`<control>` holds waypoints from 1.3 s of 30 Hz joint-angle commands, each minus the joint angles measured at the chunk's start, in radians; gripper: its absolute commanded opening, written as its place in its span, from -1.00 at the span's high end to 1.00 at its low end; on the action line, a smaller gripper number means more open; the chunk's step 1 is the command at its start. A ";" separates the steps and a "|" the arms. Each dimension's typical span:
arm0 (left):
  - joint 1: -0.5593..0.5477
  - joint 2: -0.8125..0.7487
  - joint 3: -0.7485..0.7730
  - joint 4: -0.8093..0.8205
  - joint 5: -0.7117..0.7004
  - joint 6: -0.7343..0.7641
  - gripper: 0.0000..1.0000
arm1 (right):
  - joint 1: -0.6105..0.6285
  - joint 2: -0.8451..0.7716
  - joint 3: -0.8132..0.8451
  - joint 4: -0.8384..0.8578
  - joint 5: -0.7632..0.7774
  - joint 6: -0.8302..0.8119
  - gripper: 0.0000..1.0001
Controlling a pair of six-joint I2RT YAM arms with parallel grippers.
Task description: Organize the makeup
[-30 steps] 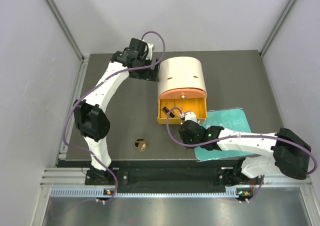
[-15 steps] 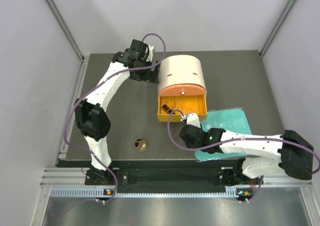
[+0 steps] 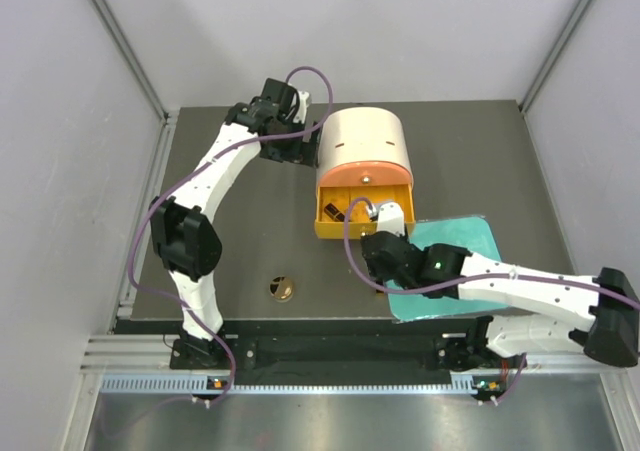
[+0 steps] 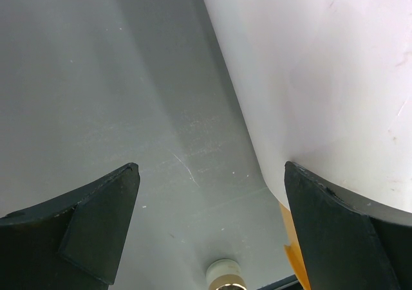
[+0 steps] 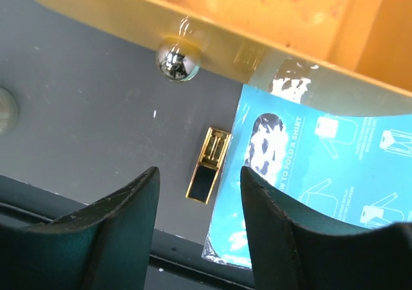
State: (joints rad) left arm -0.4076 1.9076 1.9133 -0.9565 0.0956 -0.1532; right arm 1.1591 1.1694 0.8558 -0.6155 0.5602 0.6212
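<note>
The makeup shows in three places. A black-and-gold rectangular piece [image 5: 208, 164] lies on the dark table against the left edge of the teal board [image 5: 322, 168]. My right gripper [image 5: 198, 172] hangs open straight above it, holding nothing. A round gold-rimmed compact [image 3: 281, 289] sits alone near the front left. A dark item [image 3: 333, 211] lies in the open orange drawer [image 3: 362, 233]. My left gripper [image 4: 211, 168] stands wide open and empty, its right finger close to the cream box's wall [image 4: 322, 78].
The cream-and-orange box [image 3: 365, 146] stands mid-table with its drawer pulled toward me; the drawer's metal knob [image 5: 177, 62] is just above my right fingers. The table's near edge [image 5: 174, 251] runs just below the rectangular piece. The right arm [image 3: 500, 286] lies across the teal board [image 3: 460, 241].
My right gripper has risen, with the dark item still in the drawer, and its jaws have widened slightly. The left arm has barely moved.
</note>
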 commanded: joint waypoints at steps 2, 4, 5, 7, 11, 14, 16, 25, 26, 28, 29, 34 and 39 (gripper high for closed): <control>-0.013 0.014 0.058 0.010 0.036 -0.006 -0.98 | 0.013 -0.115 0.010 -0.035 0.029 0.060 -0.07; -0.013 0.016 0.059 0.012 0.041 -0.006 -0.98 | 0.007 -0.172 -0.023 -0.026 -0.006 0.136 -0.10; -0.013 0.016 0.061 0.009 0.042 -0.006 -0.98 | -0.002 -0.194 -0.062 -0.017 -0.020 0.156 -0.22; -0.013 0.018 0.061 0.010 0.047 -0.005 -0.98 | -0.010 -0.256 -0.109 0.045 -0.083 0.193 -0.52; -0.014 0.021 0.061 0.010 0.056 -0.002 -0.98 | -0.038 -0.342 -0.217 0.122 -0.163 0.206 -0.82; -0.014 0.025 0.061 0.013 0.065 0.001 -0.98 | -0.047 -0.366 -0.248 0.129 -0.177 0.204 -0.80; -0.014 0.028 0.059 0.016 0.072 0.000 -0.98 | -0.047 -0.352 -0.265 0.138 -0.178 0.203 -0.79; -0.016 0.027 0.013 0.050 0.084 0.014 -0.98 | -0.044 -0.223 -0.372 0.301 -0.134 0.135 -0.70; -0.016 0.022 0.007 0.055 0.084 0.015 -0.98 | -0.044 -0.211 -0.382 0.313 -0.122 0.130 -0.69; -0.016 0.016 -0.019 0.065 0.076 0.018 -0.98 | -0.036 -0.183 -0.399 0.347 -0.096 0.126 -0.64; -0.016 0.008 -0.025 0.074 0.079 0.021 -0.98 | -0.033 -0.174 -0.408 0.365 -0.073 0.126 -0.64; -0.014 -0.022 -0.079 0.107 0.093 0.023 -0.98 | -0.019 -0.061 -0.419 0.480 -0.017 0.117 -0.61; -0.016 -0.025 -0.117 0.139 0.108 0.020 -0.98 | 0.028 0.094 -0.388 0.556 0.044 0.123 -0.57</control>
State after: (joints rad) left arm -0.4065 1.9228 1.8153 -0.9081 0.1219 -0.1276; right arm 1.1481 1.1721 0.4320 -0.1806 0.5228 0.7513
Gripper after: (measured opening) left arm 0.990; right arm 0.803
